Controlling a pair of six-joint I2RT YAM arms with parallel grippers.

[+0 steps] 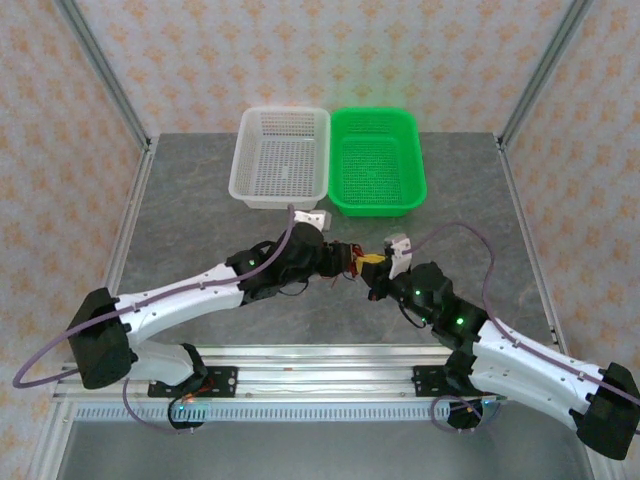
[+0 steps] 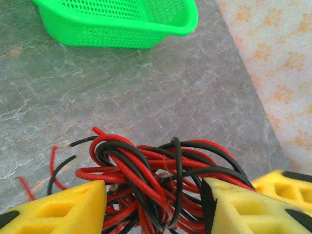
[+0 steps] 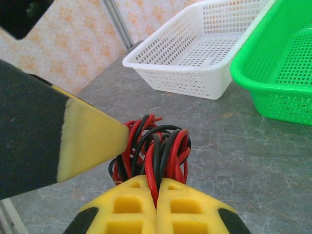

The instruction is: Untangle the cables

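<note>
— None of the cables [image 2: 146, 170] has been freed, it is judged: red and black strands are seen wound into one knot at the centre of the counter [image 1: 200, 220].
— How is it held?
— It is straddled from nine o'clock by the left fingers [image 2: 83, 207], still part open. From three o'clock a red strand is clamped by the right fingers [image 3: 170, 200].
— And around it?
— A white basket [image 1: 275, 200] and a green basket [image 1: 375, 207] are set at twelve o'clock, apart from the knot. Every strand is left to be separated, and working room is narrowed by the two arms.
</note>
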